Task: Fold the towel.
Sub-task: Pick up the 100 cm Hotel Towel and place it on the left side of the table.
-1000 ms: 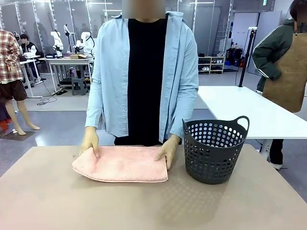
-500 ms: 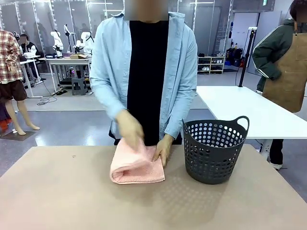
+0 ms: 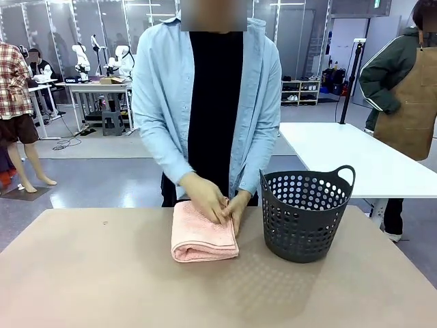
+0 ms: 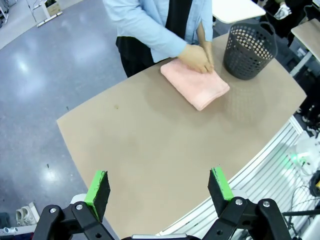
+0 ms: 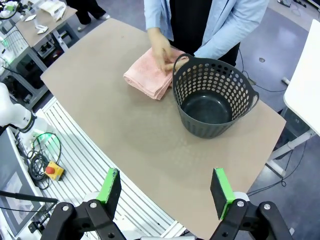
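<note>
The table (image 3: 82, 273) carries two items. The towel (image 3: 203, 232) lies folded into a compact rectangle on the far half of the table, just left of centre in the front view, its folded edge facing the robot's side. The basket (image 3: 304, 215) stands upright just to the right of the towel, near it but apart.

The person stands at the far edge. One hand (image 3: 203, 197) presses down on the towel's far right corner; the other hand (image 3: 237, 205) rests beside it at the towel's right edge, between towel and basket. Both hands touch the cloth.

Left gripper (image 4: 159, 189): the fingers are spread wide, with nothing between the green pads (image 4: 98, 187). It hangs high above the near part of the table. In the left wrist view, the towel (image 4: 195, 84) lies well beyond the fingertips, towards the upper right, with the hands (image 4: 199, 56) on its far end and the basket (image 4: 249, 49) further right.

Right gripper (image 5: 166, 188): the fingers are likewise spread wide and hold nothing. It hangs high over the table's near edge. In the right wrist view, the towel (image 5: 145, 77) lies well apart from the pads (image 5: 111, 186), up and left of them, and the basket (image 5: 215, 97) stands beside it, farther from the fingers' centre line.
</note>
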### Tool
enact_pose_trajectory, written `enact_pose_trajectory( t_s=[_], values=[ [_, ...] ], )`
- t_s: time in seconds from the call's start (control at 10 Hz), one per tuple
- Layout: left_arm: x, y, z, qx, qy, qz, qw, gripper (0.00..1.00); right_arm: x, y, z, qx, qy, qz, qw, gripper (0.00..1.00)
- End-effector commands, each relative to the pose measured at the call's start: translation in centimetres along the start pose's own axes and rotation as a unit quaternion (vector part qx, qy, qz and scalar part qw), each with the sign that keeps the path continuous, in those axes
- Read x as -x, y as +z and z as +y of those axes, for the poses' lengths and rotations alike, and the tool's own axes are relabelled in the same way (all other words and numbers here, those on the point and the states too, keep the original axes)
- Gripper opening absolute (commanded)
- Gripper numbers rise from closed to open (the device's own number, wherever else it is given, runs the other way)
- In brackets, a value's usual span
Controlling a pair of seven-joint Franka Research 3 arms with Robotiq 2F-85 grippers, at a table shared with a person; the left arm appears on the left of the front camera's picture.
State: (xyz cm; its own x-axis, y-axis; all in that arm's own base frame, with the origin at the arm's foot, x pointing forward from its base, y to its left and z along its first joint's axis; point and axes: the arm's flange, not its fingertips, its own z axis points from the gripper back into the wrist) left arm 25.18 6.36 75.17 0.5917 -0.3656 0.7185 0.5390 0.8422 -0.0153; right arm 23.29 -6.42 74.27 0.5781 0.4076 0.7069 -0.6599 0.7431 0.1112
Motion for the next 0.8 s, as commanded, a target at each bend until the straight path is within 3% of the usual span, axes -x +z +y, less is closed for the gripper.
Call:
enact_pose_trajectory(
  t_s=[0.0, 0.7],
  values=[
    [-0.22, 0.14, 0.06, -0.007, 0.003, -0.001, 1.000, 1.00, -0.14, 0.07, 0.12, 0.005, -0.010, 0.000, 1.000, 0.91],
    [-0.22, 0.14, 0.06, -0.007, 0.003, -0.001, 1.000, 1.00, -0.14, 0.07, 0.12, 0.005, -0.010, 0.000, 1.000, 0.91]
  ],
)
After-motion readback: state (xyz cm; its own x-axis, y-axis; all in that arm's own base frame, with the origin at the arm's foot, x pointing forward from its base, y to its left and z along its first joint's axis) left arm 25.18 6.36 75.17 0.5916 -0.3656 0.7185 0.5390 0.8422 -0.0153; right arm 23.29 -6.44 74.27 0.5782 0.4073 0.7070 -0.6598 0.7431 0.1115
